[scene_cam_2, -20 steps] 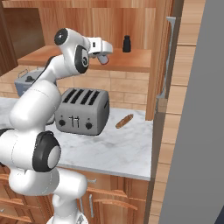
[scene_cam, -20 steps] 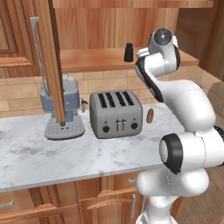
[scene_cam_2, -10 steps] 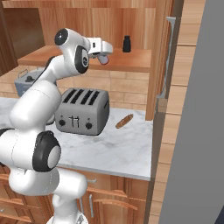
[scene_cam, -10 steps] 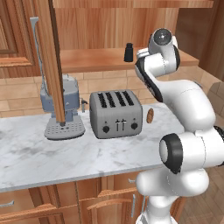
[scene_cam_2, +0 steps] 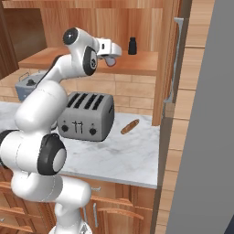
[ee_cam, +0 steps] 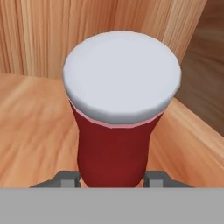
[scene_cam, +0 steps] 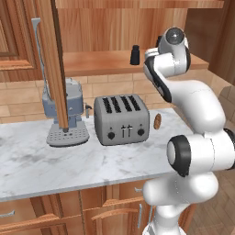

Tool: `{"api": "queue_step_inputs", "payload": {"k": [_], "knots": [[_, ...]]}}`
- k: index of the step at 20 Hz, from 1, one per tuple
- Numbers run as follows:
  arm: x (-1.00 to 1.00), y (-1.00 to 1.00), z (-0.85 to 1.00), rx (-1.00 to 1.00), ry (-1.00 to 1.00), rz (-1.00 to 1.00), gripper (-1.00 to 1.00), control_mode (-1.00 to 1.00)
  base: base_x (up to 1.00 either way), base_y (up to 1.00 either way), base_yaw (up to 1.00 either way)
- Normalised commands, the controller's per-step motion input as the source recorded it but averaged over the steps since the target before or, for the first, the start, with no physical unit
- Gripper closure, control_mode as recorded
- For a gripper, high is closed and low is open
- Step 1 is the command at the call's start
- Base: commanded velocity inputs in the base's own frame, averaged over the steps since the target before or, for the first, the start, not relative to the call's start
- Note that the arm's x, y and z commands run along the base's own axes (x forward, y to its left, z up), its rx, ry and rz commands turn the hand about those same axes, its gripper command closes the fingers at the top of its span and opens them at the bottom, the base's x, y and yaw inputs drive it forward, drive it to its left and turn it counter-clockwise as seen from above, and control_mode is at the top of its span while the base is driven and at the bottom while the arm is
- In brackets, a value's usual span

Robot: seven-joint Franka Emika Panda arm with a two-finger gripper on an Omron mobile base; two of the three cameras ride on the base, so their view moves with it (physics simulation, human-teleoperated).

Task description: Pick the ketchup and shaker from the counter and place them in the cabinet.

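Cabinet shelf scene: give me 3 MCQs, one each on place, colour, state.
1. Where does the shaker stand?
A. cabinet shelf
B. counter
C. toaster top

2. What colour is the ketchup cap?
A. black
B. pale grey-white
C. red

3. What is the claw doing?
A. open and empty
B. shut on the shaker
C. shut on the ketchup

A: both base views show it on the wooden shelf.
B: hand view shows a pale cap on a red body.
C: fingertips flank the bottle's base.
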Motion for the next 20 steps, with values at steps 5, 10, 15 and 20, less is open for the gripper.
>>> {"api": "queue_step_inputs", "payload": {"k": [5, 10, 15, 20], "knots": [[0.27, -0.13, -0.24, 0.09, 0.0, 0.0, 1.0, -1.0, 0.0, 0.0, 0.0], [0.17, -0.01, -0.25, 0.07, 0.01, 0.0, 1.0, -1.0, 0.0, 0.0, 0.0], [0.09, 0.0, -0.21, 0.03, 0.03, 0.0, 1.0, -1.0, 0.0, 0.0, 0.0], [0.0, 0.0, -0.14, 0.01, 0.01, 0.0, -1.0, -1.0, 0.0, 0.0, 0.0]]}}
